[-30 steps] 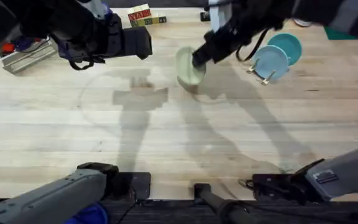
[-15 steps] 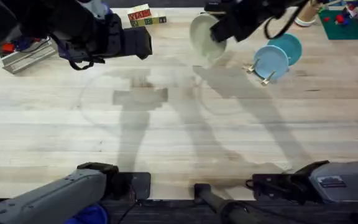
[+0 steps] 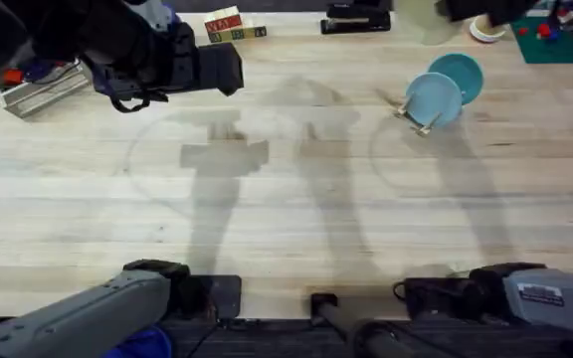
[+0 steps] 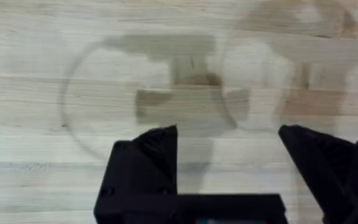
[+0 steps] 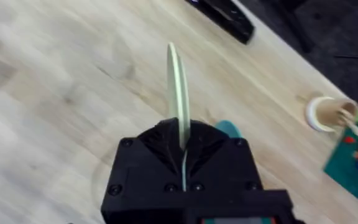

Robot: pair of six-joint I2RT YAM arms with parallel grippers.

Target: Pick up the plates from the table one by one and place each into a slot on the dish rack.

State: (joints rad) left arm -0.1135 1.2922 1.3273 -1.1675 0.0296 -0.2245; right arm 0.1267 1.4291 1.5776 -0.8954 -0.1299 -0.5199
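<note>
In the right wrist view my right gripper (image 5: 182, 142) is shut on the rim of a pale cream-yellow plate (image 5: 176, 87), which it holds edge-on and upright above the table (image 5: 55, 93). From overhead, the right arm (image 3: 483, 8) is dark at the back right edge. The wooden dish rack (image 3: 426, 124) stands just in front of it, with a light blue plate (image 3: 433, 97) and a teal plate (image 3: 459, 74) upright in its slots. My left gripper (image 4: 229, 155) hovers open over bare wood at the back left (image 3: 217, 68).
Lettered wooden blocks (image 3: 233, 24) and a black stapler-like object (image 3: 356, 18) lie along the back edge. A metal tray (image 3: 38, 88) sits at the far left. At the back right are a white roll (image 3: 483, 32) and a green mat (image 3: 555, 40) with small coloured pieces.
The right gripper has lifted the cream-yellow plate from the middle back of the table and carried it right and back, up over the rack. The left arm has stayed still.
</note>
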